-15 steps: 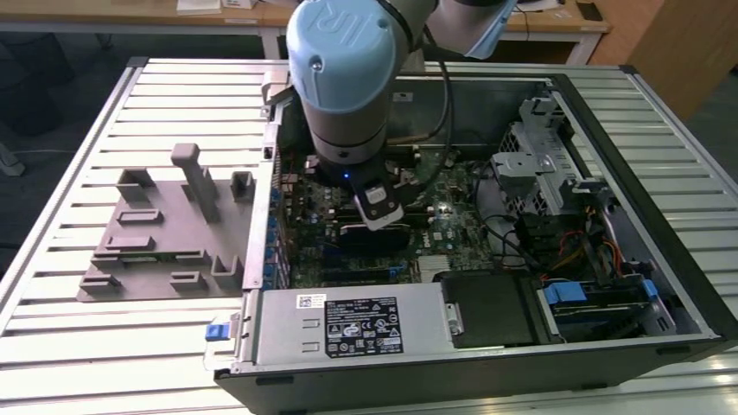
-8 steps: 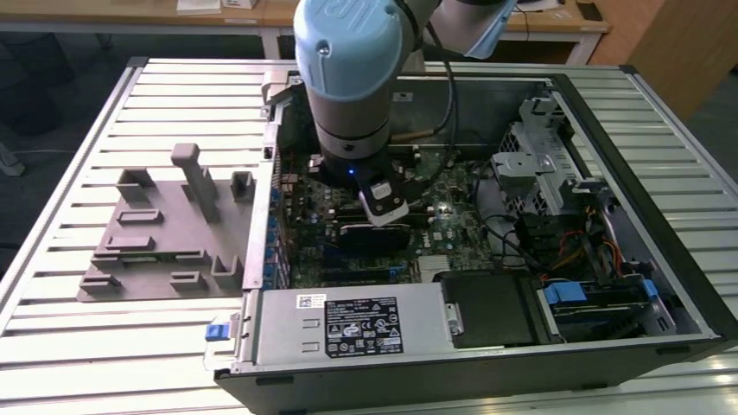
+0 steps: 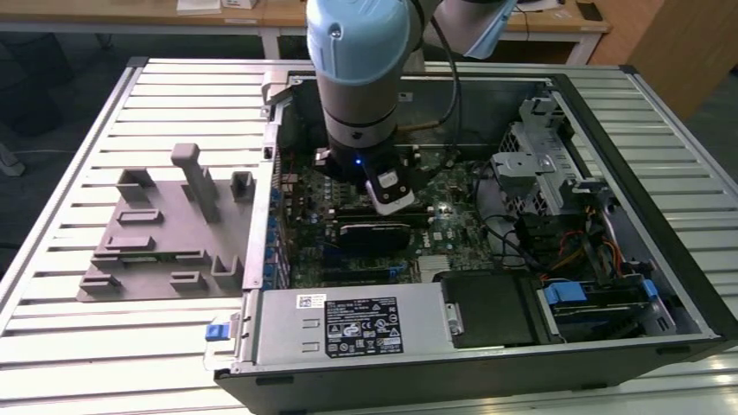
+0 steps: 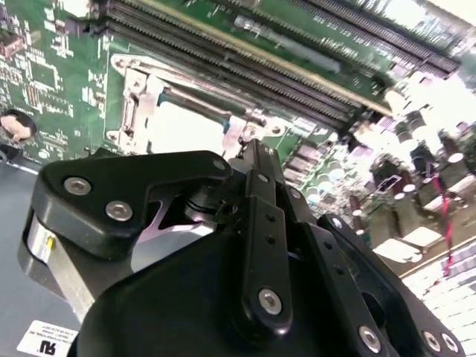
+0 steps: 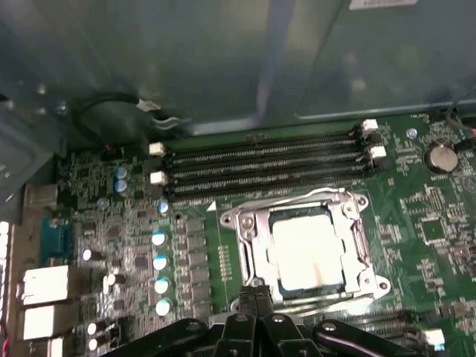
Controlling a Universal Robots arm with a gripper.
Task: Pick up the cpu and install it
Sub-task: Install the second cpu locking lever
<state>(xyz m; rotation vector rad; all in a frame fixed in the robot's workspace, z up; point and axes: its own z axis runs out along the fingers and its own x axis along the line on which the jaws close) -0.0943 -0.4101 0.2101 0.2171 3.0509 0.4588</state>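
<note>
The cpu (image 5: 309,253) is a pale flat square lying flat inside the metal socket frame (image 5: 245,223) on the green motherboard (image 5: 424,223). In the second wrist view the cpu (image 4: 178,126) shows as a pale patch inside the same frame. My gripper (image 5: 256,296) hangs just beside the socket's near edge, shut, its two black fingertips pressed together with nothing between them. The second wrist view shows the gripper (image 4: 256,149) narrow and shut, close over the board. In the exterior view the arm reaches down into the open computer case (image 3: 645,130), with the gripper (image 3: 390,201) low over the board.
Several memory slots (image 5: 260,167) run along one side of the socket. Capacitors (image 5: 158,260) and rear ports (image 5: 44,286) stand nearby. A black ribbed module (image 3: 372,233), power supply (image 3: 346,324) and drive cage (image 3: 537,164) crowd the case. A grey plate with upright blocks (image 3: 162,246) lies outside it on the exterior view's left.
</note>
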